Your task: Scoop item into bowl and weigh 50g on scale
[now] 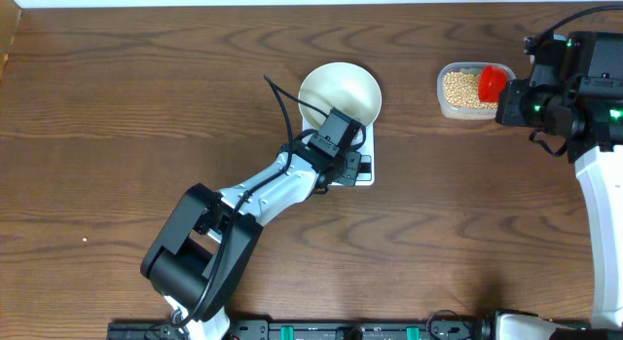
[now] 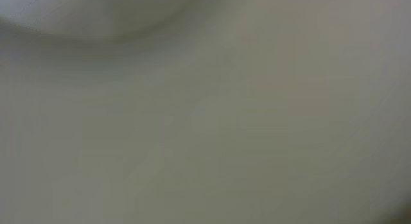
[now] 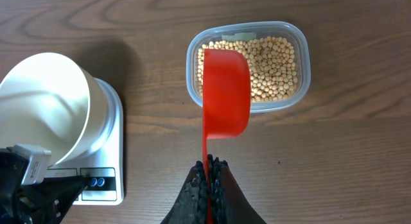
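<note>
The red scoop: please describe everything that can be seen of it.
The red scoop looks like glossy plastic: a rounded cup on a thin handle. The right gripper holds the handle's end, jaws shut on it. The cup hangs over one end of the clear tub of beans; whether it touches them is unclear.

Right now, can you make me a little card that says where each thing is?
bowl: white, sitting on the scale, no beans inside
scale: white, on the wooden table
beans: tan, in the clear tub
scoop: red, above the tub
right fingers: shut on the scoop's handle
left fingers: shut, down by the bowl's near side
</note>
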Available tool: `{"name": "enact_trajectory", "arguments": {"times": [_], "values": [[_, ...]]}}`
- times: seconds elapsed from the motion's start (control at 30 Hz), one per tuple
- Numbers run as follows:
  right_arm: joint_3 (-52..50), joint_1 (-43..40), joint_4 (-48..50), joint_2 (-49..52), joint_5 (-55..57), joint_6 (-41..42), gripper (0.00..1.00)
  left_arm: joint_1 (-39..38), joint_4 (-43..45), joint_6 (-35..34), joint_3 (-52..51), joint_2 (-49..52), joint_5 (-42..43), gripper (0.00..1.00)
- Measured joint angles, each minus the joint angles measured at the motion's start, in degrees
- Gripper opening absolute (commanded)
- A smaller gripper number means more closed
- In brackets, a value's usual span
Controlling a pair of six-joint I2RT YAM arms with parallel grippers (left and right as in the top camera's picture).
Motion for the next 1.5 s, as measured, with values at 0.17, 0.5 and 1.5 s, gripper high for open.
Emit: {"name": "enact_trajectory", "arguments": {"times": [0.17, 0.5, 1.5], "values": [[0.00, 0.00, 0.00, 0.00, 0.00, 0.00, 0.01, 0.00, 0.02, 0.00, 0.00, 0.00, -0.24, 0.07], [0.00, 0.00, 0.00, 0.00, 0.00, 0.00, 0.01, -1.36, -0.04, 0.00, 0.00, 0.00, -1.64, 0.07], [0.00, 0.00, 0.07, 0.00, 0.00, -0.22, 0.01, -1.97, -4.92, 0.00, 0.66, -6.19, -2.64, 0.07]]}}
